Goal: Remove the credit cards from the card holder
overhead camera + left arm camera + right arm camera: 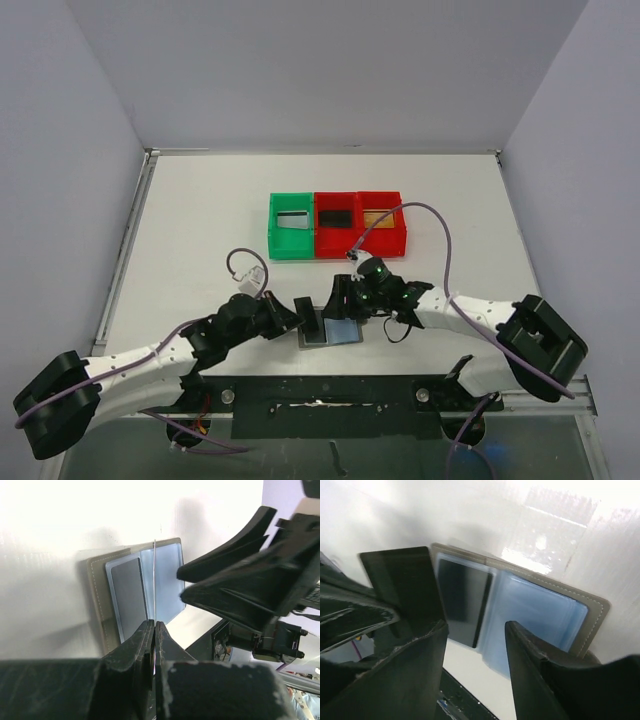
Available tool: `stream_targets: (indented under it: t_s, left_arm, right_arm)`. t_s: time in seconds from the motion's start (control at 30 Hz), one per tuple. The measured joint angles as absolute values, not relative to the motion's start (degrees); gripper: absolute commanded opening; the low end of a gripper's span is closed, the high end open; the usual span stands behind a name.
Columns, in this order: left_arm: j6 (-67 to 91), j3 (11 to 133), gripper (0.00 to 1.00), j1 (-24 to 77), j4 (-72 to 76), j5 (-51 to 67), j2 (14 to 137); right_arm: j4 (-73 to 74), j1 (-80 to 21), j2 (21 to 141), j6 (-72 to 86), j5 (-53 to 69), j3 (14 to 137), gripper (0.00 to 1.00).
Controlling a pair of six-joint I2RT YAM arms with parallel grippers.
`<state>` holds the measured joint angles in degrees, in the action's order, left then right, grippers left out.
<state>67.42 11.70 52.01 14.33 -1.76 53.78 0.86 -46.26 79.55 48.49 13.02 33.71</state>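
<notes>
So the left gripper is clamped on a black card, held on edge just above the open card holder, which lies bottom centre in the top view. The right gripper hangs over its pockets with jaws apart and nothing in them. A second dark card sits in the pocket on the frame's left.

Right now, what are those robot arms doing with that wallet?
The left gripper is pinching a dark card on its edge over the open wallet, which lies on the table. The right gripper hangs open above the wallet, holding nothing. A second card sits in a wallet pocket, not yet taken out.
</notes>
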Motion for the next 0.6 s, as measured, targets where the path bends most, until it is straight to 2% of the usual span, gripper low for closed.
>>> stream_targets:
  t_s: [0.23,0.3,0.6]
  left_arm:
    - [66.3,11.6,0.0,51.5,13.9,-1.3,51.3]
    - [65.9,11.6,0.0,50.8,13.9,-0.5,50.7]
    - [63.7,11.0,0.0,42.2,17.9,10.0,48.2]
  right_arm:
    - [1.6,-46.0,69.1,47.7,11.5,33.7,0.88]
    - [2.1,-45.7,66.8,47.4,11.0,33.7,0.93]
    - [4.6,-44.6,58.1,47.5,3.6,33.3,0.98]
